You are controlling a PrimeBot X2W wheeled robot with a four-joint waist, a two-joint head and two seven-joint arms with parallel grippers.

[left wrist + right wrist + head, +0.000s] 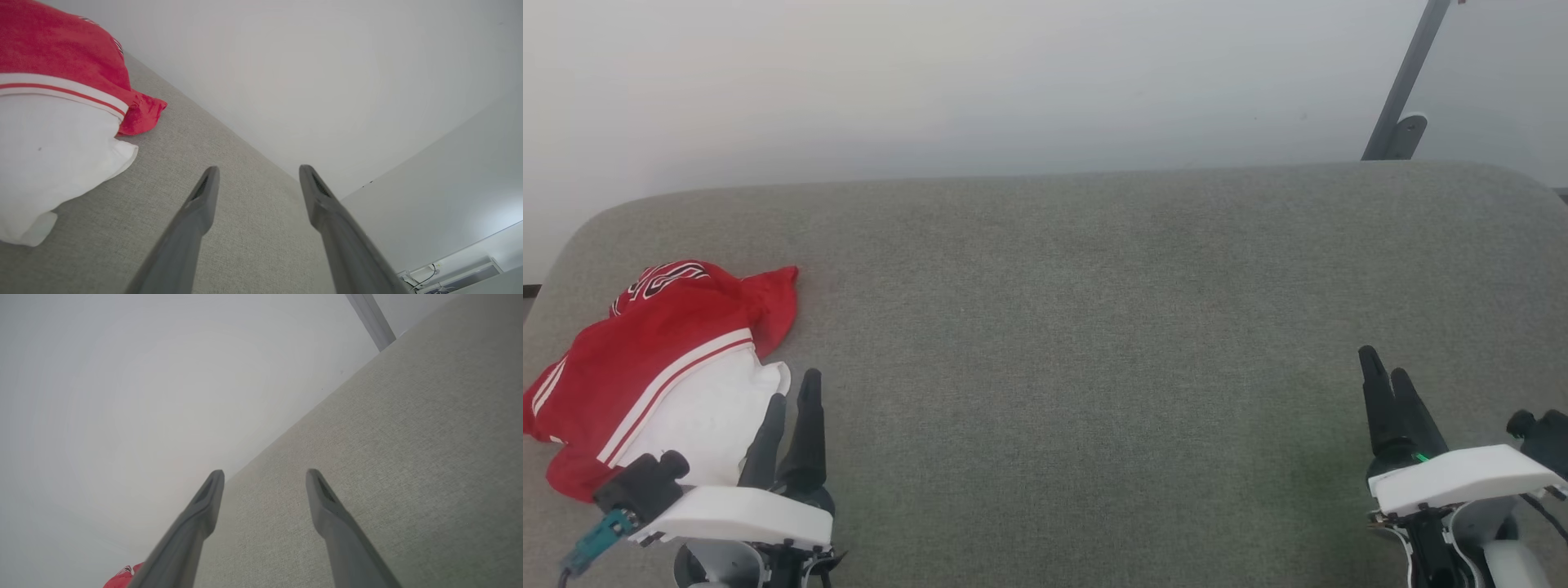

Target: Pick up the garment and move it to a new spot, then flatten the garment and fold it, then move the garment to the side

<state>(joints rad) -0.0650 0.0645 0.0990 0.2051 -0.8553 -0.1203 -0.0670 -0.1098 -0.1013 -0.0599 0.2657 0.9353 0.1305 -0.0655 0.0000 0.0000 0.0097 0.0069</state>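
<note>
A broad grey-green fabric surface (1094,327) with rounded far corners spans nearly the whole head view, and a plain pale wall (931,82) rises behind its far edge.

The garment (662,359) lies crumpled at the surface's left end, close to the near-left edge. It is a red heap with a white sleeve part turned toward the robot, white stripe trim running aslant between the red and the white, and a patch of black, white-outlined lettering on its far top. A red flap sticks out toward the middle of the surface. In the left wrist view the garment (61,61) takes up the upper left, its white part bulging over the fabric. In the right wrist view a small red corner of it (122,577) peeks in at the bottom edge.

The left gripper (794,388) sits at the lower left, just beside the garment's white edge. Neither finger touches the cloth. Its fingers stand apart with nothing between them, over bare fabric. The right gripper (1384,363) sits at the lower right, well apart from the garment, its fingers likewise spread and holding nothing.

A slanted dark metal bar (1409,73) with a small bracket at its foot stands behind the surface's far right corner.

A small green light (1421,457) glows at the base of the right gripper's fingers.
</note>
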